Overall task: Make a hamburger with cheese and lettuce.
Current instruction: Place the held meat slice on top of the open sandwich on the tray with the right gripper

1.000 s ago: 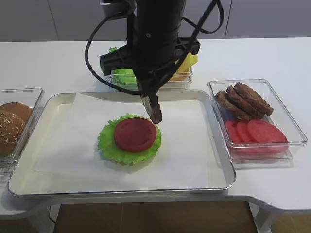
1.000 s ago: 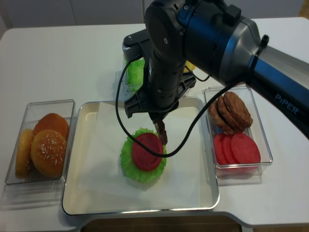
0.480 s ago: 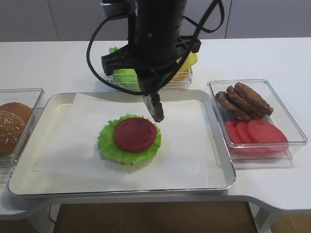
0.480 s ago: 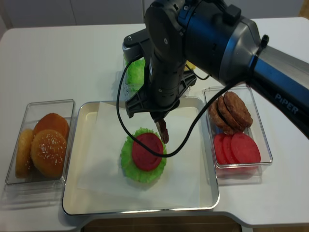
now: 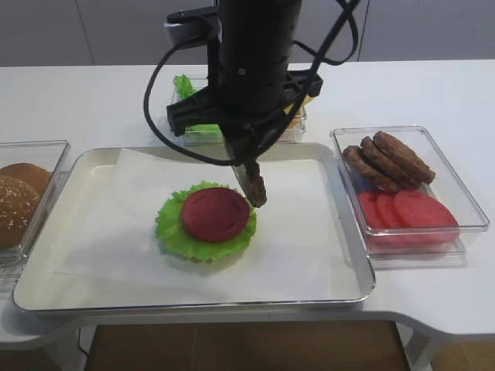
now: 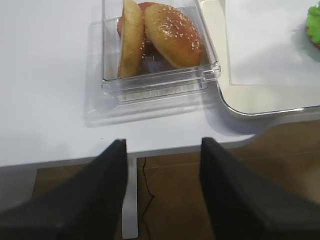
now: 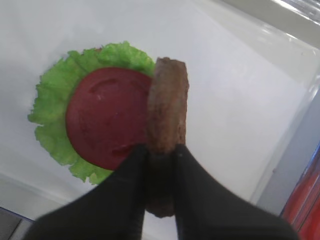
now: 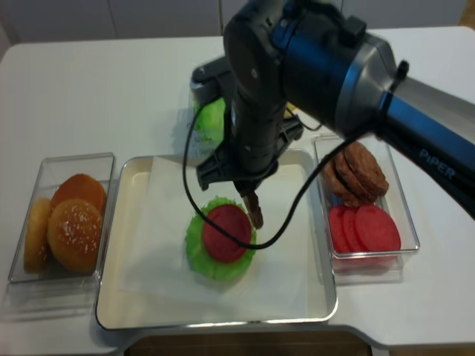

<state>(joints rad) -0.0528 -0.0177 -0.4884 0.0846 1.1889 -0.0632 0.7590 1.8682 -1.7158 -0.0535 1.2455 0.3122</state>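
Observation:
The hamburger sits on white paper in the metal tray: a frilly green lettuce base with a round red tomato slice on top. My right gripper is shut on a brown patty, held on edge just above the tomato slice's right rim. The same patty hangs by the stack in the other high view. The cheese is almost wholly hidden behind the right arm. My left gripper is open and empty, over the table's front edge.
A clear box of sesame buns stands left of the tray. On the right, a clear box holds brown patties and tomato slices. Spare lettuce lies in a back box behind the arm.
The right gripper, with the patty in it, has shifted slightly right and toward the tray's front, staying beside the tomato slice. The stack has not moved.

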